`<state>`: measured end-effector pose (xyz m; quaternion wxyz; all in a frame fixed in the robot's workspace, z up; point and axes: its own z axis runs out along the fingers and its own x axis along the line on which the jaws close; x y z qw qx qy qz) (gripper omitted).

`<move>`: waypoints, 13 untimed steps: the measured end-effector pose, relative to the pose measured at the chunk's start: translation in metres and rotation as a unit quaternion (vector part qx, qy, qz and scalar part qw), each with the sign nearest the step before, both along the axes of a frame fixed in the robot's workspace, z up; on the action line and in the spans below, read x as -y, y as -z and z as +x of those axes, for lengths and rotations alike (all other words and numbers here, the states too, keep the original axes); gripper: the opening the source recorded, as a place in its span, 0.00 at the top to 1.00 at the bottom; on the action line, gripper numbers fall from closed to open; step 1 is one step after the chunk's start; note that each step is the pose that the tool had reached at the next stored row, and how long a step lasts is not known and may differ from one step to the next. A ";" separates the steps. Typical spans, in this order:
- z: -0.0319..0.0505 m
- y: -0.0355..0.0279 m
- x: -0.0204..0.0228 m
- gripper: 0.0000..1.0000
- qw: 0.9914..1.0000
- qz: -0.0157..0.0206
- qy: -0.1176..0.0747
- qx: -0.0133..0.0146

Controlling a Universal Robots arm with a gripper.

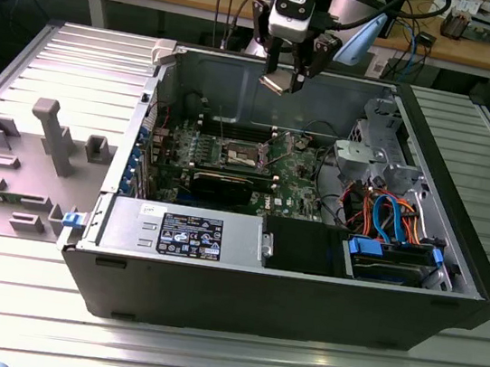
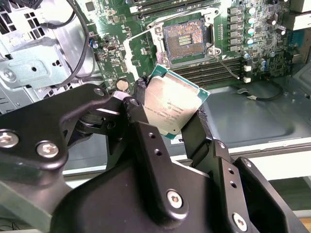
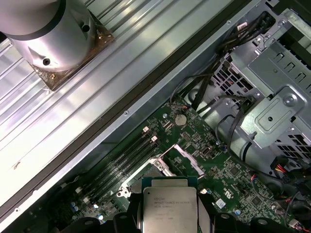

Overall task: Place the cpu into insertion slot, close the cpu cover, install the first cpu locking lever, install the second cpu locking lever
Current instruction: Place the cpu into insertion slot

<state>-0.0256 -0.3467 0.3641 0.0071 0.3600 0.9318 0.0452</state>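
**Chip gripped high, socket lower and a little aside**

The gripper is clamped on the cpu, with a black finger against each of two opposite edges and the silver top facing the second wrist view. In the exterior view the gripper hangs over the open case, about level with its far wall. The cpu is well clear of everything beneath it.

The insertion slot lies on the green circuit board, well apart from the chip. It is lower, nearer that camera and slightly toward the exterior view's left. I judge the gap to be mostly downward, with a small sideways part. The chip is slightly rectangular, so it has a long axis. In the second wrist view its edges sit skewed against those of the insertion slot, whose tan contact field lies bare.

The chip's underside is hidden. In the first wrist view the cpu is cut off at the picture's edge and covers part of the socket. The silver cpu cover just beyond it looks raised, though I cannot be sure
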 end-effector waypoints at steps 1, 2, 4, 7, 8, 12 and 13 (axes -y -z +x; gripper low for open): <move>0.0000 0.0000 0.0000 0.45 1.000 0.000 0.001 0.000; 0.0000 0.0000 0.0000 0.45 1.000 0.000 0.002 0.000; 0.0000 0.0000 0.0001 0.45 1.000 0.000 0.008 0.000; 0.0000 0.0001 0.0000 0.45 1.000 0.000 0.018 0.000; 0.0000 0.0001 0.0000 0.45 1.000 0.000 0.019 0.000; 0.0000 0.0001 0.0000 0.45 1.000 0.000 0.019 0.000; 0.0000 0.0001 0.0000 0.45 1.000 0.000 0.019 0.000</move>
